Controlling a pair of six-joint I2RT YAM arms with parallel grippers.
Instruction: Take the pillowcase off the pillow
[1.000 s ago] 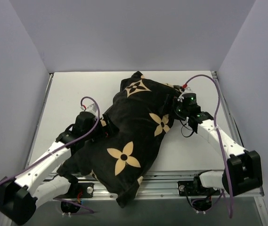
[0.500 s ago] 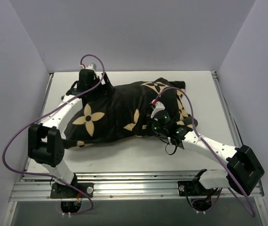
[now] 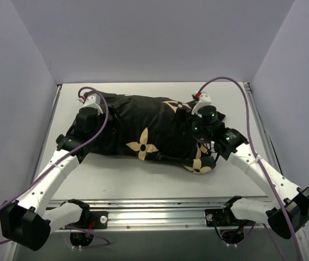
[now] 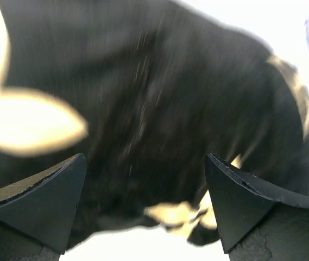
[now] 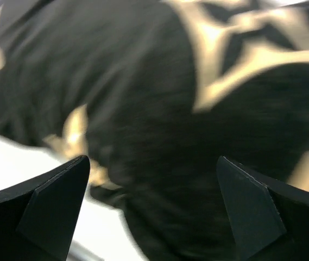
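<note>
Evidently the pillowcase (image 3: 143,128) is soft, slippery velvet; left gripper (image 4: 144,159) and right gripper (image 5: 153,159) both gape empty; best pinch a loose edge fold.

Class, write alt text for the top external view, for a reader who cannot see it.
A plump black pillowcase with tan flower motifs lies left to right across a white table. The left gripper is at its left end and the right gripper is over its right end.
</note>
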